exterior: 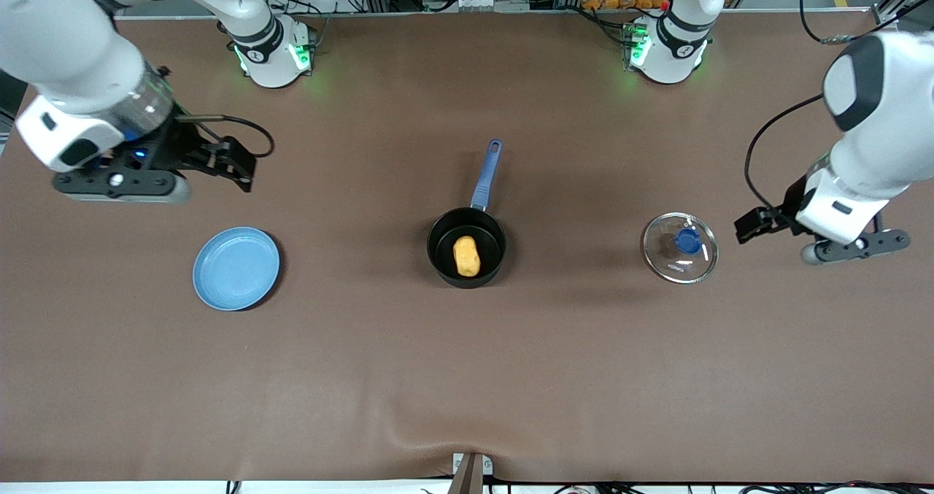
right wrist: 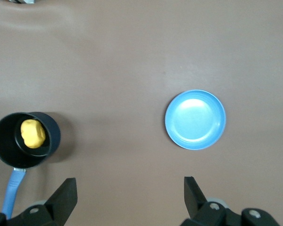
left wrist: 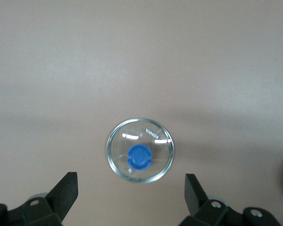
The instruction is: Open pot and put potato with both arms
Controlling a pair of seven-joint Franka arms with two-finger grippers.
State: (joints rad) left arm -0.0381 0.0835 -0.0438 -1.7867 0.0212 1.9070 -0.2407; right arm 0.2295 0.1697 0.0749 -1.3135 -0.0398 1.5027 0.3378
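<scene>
At mid-bench, the small oval yellow-orange potato [exterior: 467,256] is lying inside the uncovered round black saucepan [exterior: 441,246], both tools hanging apart-fingered: right tool [exterior: 235,167] above the light-blue plate [exterior: 236,268], left tool [exterior: 751,225] beside the clear glass lid [exterior: 680,247].

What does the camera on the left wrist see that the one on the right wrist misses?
Only the left wrist view shows the glass lid with its blue knob, lying on the table, off the pot, with the open left gripper above it. Only the right wrist view shows the pot with the potato inside it, and the blue plate, bare, seen past the open right gripper. Both share the brown table and a pair of spread black fingertips holding nothing.
</scene>
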